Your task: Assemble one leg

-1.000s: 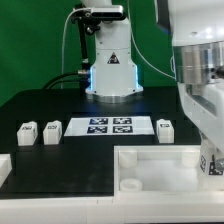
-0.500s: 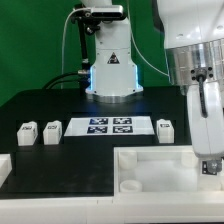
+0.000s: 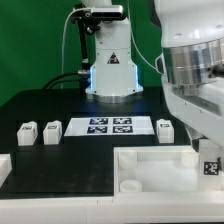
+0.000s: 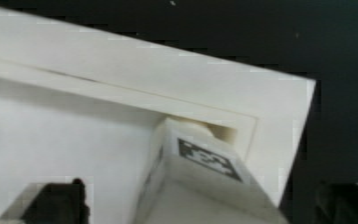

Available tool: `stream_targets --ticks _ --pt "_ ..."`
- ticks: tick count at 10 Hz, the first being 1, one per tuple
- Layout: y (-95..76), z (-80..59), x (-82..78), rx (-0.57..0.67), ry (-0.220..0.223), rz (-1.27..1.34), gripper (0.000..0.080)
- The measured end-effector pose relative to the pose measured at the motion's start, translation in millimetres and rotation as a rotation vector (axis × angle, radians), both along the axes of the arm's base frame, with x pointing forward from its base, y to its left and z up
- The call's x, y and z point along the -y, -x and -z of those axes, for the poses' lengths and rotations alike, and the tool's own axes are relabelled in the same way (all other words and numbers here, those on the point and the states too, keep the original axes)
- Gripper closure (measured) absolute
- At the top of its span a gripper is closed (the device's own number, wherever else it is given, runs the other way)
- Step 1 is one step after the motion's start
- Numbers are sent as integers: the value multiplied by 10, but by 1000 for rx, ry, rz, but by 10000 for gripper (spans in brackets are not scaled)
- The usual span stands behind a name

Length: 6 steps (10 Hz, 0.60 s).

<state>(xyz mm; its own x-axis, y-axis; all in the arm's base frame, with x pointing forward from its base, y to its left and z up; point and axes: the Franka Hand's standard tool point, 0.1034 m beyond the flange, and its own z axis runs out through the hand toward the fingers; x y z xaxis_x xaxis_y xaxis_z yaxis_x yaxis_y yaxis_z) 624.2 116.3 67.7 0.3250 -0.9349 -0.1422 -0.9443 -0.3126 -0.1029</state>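
Note:
One leg (image 4: pixel 202 160), a white post with a square tag, stands upright in the corner of the large white panel (image 4: pixel 105 100). My gripper (image 4: pixel 194 198) straddles it. The left finger (image 4: pixel 57 200) stands clear of the leg with white panel showing between them, and the right finger (image 4: pixel 336 205) is close beside it, so the jaws look open. In the exterior view the gripper (image 3: pixel 210 160) is low over the panel's corner (image 3: pixel 165 158) at the exterior view's right, with the leg's tag (image 3: pixel 211 168) showing. Three more legs (image 3: pixel 26 133) (image 3: pixel 51 130) (image 3: pixel 165 128) lie on the black table.
The marker board (image 3: pixel 110 126) lies flat between the loose legs. A white block (image 3: pixel 3 166) sits at the exterior view's left edge. The robot base (image 3: pixel 110 70) stands at the back. A round socket (image 3: pixel 131 184) shows in the panel's near corner.
The wrist has turned above the leg and the arm's upper part has shifted. The leg stays at the panel corner. The other legs have not moved.

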Motion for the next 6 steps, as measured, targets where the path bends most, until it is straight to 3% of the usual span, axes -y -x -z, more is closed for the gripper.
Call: stream_targets --ticks 3,5,6 --pt "6 8 11 50 19 -309 150" --pt "21 -1 24 83 87 -689 150" --pt "22 -2 26 92 101 -781 150"
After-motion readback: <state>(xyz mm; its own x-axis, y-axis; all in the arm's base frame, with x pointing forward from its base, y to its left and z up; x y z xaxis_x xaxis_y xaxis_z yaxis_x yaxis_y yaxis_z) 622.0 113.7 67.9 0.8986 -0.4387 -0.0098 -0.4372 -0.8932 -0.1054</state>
